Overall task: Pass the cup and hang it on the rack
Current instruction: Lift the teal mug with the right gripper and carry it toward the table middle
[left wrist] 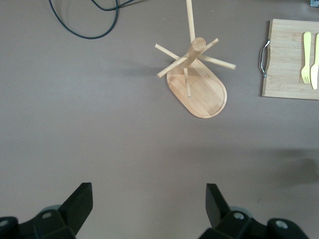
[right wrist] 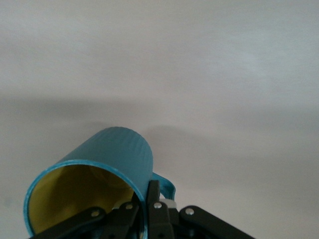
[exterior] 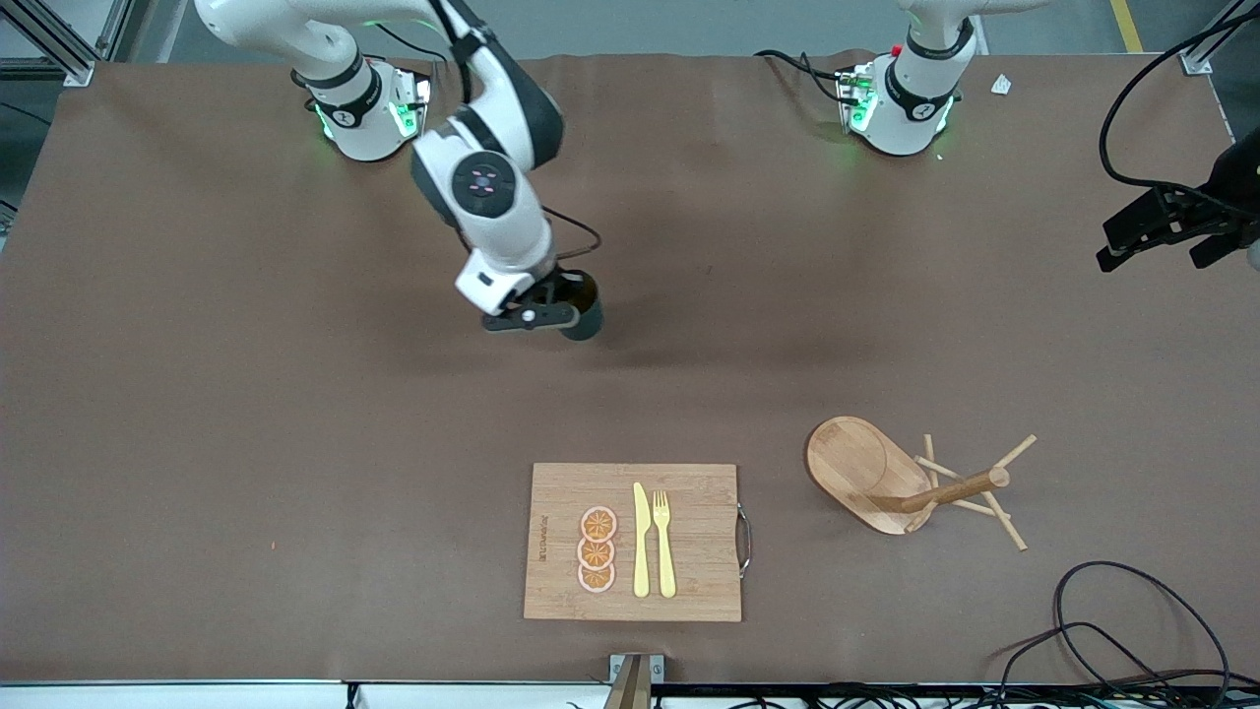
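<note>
My right gripper [exterior: 559, 307] is shut on the cup [exterior: 584, 305], a teal mug with a yellow inside [right wrist: 75, 194]. One finger is inside the rim and one outside, beside the loop handle [right wrist: 164, 185]. The cup hangs tilted over the bare brown table. The rack [exterior: 911, 483], a bamboo mug tree with an oval base and thin pegs, stands toward the left arm's end of the table, beside the cutting board. My left gripper [exterior: 1160, 239] waits open and empty high over the table's edge at that end, and its wrist view shows the rack [left wrist: 197, 84] below.
A rectangular bamboo cutting board [exterior: 689, 581] lies near the front edge, carrying three orange slices [exterior: 597, 549], a yellow knife [exterior: 641, 540] and a fork [exterior: 663, 542]. Black cables [exterior: 1122, 630] coil near the front corner at the left arm's end.
</note>
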You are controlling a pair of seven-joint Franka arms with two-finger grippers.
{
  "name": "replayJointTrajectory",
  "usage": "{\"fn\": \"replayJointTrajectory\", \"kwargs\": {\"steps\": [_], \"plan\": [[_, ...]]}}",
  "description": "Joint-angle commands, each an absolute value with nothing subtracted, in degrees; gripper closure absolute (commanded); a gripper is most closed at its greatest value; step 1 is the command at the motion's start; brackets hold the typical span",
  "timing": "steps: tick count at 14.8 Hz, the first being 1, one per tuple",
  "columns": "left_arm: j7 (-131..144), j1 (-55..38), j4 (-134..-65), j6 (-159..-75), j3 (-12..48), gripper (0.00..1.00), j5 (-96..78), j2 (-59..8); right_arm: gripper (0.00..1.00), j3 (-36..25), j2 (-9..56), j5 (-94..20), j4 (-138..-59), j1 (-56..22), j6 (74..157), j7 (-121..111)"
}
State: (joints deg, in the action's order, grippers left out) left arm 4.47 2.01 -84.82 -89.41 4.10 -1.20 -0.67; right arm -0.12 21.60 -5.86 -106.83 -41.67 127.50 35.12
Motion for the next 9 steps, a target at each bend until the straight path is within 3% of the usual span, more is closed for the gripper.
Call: {"fn": "replayJointTrajectory", "kwargs": {"steps": [1, 9], "plan": [[3.87, 2.37, -84.73, -89.30, 4.22, 0.00, -1.76, -0.61, 1.00, -1.05, 29.16, -6.68, -97.23, -44.46, 126.47, 40.15], [4.83, 2.63, -84.90, -88.51, 4.22, 0.00, -1.67, -0.61, 1.00, -1.05, 36.38, -6.50, -89.83, -46.93, 126.65, 42.01]]}}
